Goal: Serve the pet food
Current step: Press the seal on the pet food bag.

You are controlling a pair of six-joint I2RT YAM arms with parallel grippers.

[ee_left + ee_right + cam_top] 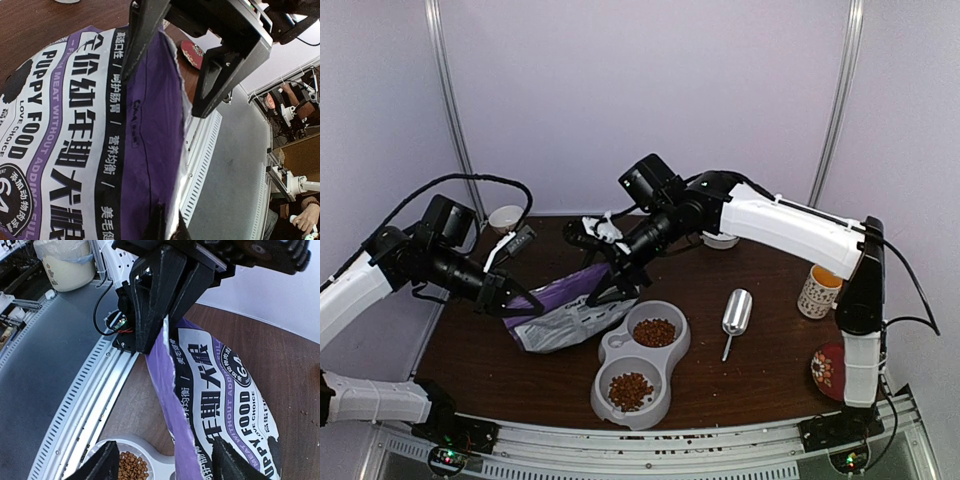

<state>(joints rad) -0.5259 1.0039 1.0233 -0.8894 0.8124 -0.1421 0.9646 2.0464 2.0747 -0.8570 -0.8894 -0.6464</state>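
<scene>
Pet food [654,332]: small dry reddish-brown pellets, lying in both wells of the grey double bowl [642,422] at front-centre of the table. Loose, light and hard. It rolls and scatters, so no pinching it directly; it moves only by its container.

Purple bag [565,318] slumps just left of the bowl, one edge raised off the table. Thin limp film, likely slick, sagging wherever unsupported (any weight inside would slide to the low end). Best hold, as judged: the torn top edge pinched flat, or a corner seam.

Left gripper [162,227] is clamped tight on the bag's purple side edge. Right gripper [165,460] stands spread wide, one finger on either side of the torn edge, gripping nothing. Whether a pad brushes the film is hard to tell from the wrist views.

Metal scoop [736,312] lies right of the bowl, apart from both arms
</scene>
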